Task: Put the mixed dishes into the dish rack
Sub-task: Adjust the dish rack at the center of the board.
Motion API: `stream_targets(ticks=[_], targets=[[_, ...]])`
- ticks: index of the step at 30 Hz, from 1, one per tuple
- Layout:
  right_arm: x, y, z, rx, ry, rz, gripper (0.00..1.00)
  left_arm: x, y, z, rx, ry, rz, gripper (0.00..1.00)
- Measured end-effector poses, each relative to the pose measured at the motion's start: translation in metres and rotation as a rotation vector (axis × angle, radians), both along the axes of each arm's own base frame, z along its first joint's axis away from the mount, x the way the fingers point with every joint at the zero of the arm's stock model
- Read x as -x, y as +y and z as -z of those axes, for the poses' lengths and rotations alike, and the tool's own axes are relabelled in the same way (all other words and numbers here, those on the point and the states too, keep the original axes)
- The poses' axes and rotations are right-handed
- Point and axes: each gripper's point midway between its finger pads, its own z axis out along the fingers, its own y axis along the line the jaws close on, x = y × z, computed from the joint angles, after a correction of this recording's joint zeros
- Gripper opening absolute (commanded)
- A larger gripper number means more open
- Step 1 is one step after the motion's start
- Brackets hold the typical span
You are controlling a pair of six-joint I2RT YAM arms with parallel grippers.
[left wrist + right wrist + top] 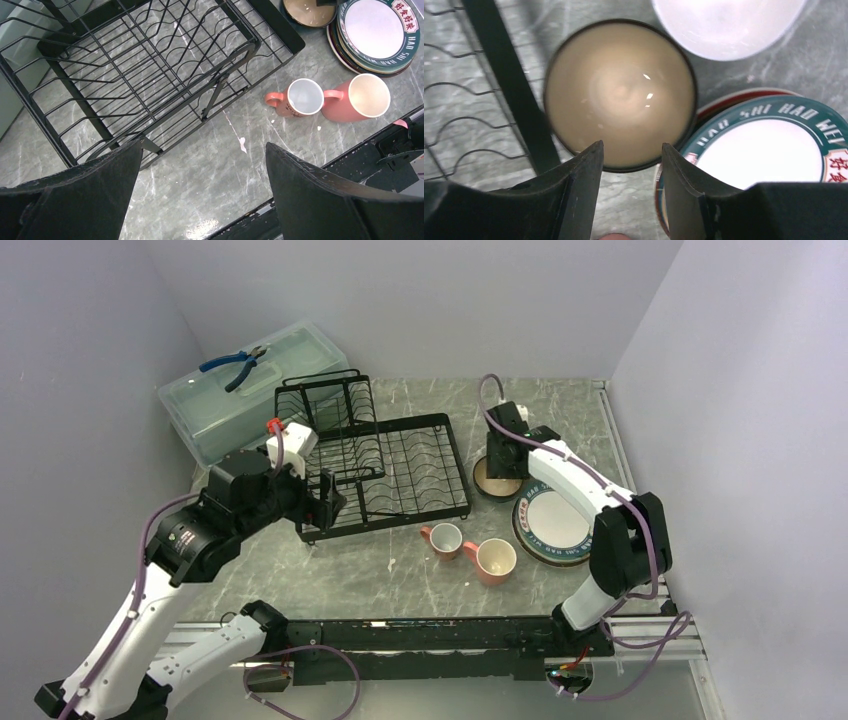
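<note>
The black wire dish rack (385, 465) sits centre-left on the grey marble desk (400, 580). Just behind it, at upper left, is a pale green lidded box (250, 390) with blue-handled pliers (235, 365) on its lid.

The left jaws hang over the rack's lower-left corner, spread wide and holding nothing. Close against the rack's right edge stands a tan small bowl (497, 480). The right jaws hover above its near rim, partly open, with nothing gripped between them.

Crowding that bowl are a white bowl (729, 25) just beyond it and the plate stack (550, 525) just beside it at lower right, topped by the teal-lettered white plate. Two pink mugs (443, 539) (492, 560) stand side by side between the rack's lower-right corner and the plates.
</note>
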Motion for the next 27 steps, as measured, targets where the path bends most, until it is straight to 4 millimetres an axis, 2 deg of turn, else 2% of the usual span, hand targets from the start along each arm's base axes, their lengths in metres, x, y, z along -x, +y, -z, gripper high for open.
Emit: stream_targets(ticks=[4,6,10,16,27], targets=[[0.005,-0.024,0.010,0.011,0.036,0.054,0.55,-0.001,-0.002,0.002,-0.003,0.011,0.006,0.99],[0.005,-0.029,0.011,0.013,0.042,0.069,0.56,-0.002,-0.003,0.003,-0.005,0.016,0.008,0.99],[0.004,-0.035,0.011,0.005,0.044,0.084,0.57,-0.003,-0.004,0.002,-0.018,0.034,0.008,0.99],[0.001,-0.046,0.012,-0.020,0.053,0.116,0.57,-0.004,-0.005,-0.009,-0.007,0.020,0.009,0.99],[-0.006,-0.061,0.019,-0.079,0.073,0.160,0.51,-0.011,-0.009,0.001,-0.036,0.064,0.010,0.99]])
